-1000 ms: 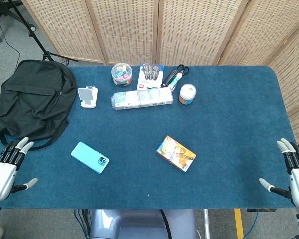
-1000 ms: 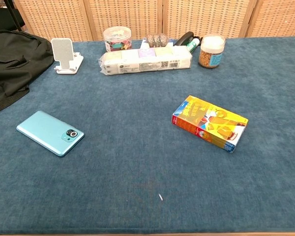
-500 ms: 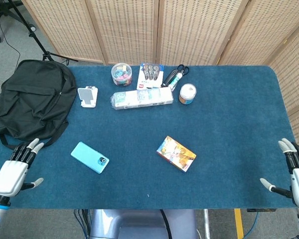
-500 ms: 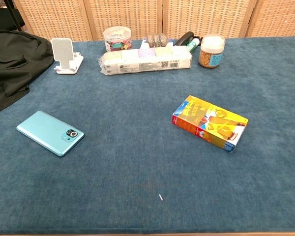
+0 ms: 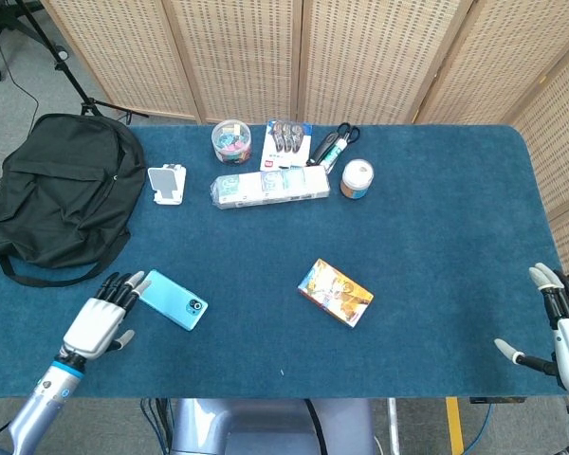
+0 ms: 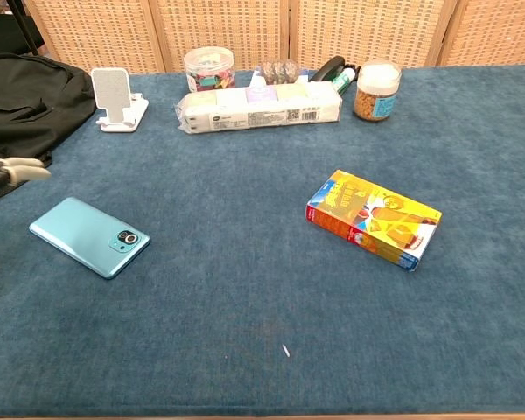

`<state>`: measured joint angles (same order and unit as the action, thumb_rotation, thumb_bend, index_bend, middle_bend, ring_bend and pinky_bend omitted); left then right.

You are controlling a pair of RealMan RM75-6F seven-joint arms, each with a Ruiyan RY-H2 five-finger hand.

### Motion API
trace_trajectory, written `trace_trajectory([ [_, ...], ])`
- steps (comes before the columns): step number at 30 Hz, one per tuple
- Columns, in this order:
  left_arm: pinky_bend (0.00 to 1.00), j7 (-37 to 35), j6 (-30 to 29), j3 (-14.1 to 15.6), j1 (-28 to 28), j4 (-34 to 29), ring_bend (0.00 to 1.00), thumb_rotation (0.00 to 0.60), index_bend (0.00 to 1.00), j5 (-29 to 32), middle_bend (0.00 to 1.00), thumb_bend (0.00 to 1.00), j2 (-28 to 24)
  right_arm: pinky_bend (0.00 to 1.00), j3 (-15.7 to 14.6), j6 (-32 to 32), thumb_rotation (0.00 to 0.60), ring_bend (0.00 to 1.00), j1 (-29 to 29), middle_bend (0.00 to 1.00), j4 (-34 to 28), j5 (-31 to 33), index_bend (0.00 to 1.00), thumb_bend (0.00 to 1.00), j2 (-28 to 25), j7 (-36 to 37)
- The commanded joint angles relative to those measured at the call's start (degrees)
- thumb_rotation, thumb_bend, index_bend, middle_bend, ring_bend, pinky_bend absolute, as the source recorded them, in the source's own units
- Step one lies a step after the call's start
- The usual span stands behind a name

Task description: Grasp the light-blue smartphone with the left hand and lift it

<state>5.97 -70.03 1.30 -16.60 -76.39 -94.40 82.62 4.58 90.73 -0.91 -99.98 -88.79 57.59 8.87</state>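
Light-blue smartphone lies flat, camera up, on the blue table near my front-left edge, just right of the left hand. I've got that hand spread and empty, fingertips just beside the phone's near end, so it can close across the narrow width. Right hand is parked spread at the far right edge, out of the way.

1. Table with a dark blue cloth top; a black backpack lies over its far left corner.
2. Along the far edge: white stand; round tub; long white pack; jar.
3. Nearer: light-blue phone at left; colourful box at centre.
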Motion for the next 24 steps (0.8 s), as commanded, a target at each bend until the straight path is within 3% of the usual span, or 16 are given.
trace_trajectory([
  [1, 0.0, 0.9, 0.9, -0.5, -2.0, 2.8, 0.0, 0.6, 0.0, -1.0, 0.0, 0.31, 2.7, 0.0, 0.1, 0.0, 0.6, 0.0, 0.0, 0.0, 0.0, 0.1, 0.0, 0.0, -0.1, 0.2],
  [15, 0.0, 2.8, 4.0, -1.9, -6.3, 10.1, 0.0, 0.6, 0.0, 1.1, 0.0, 0.31, 10.5, 0.0, 0.4, 0.0, 0.6, 0.0, 0.1, 0.0, 0.0, 0.9, 0.0, 0.0, -1.0, 2.2],
  [24, 0.0, 2.1, 4.4, -1.4, -7.3, 13.1, 0.0, 0.6, 0.0, 1.8, 0.0, 0.31, 12.5, 0.0, 0.6, -0.1, 0.6, 0.0, 0.1, 0.0, 0.0, 1.2, 0.0, 0.0, -1.2, 2.9],
])
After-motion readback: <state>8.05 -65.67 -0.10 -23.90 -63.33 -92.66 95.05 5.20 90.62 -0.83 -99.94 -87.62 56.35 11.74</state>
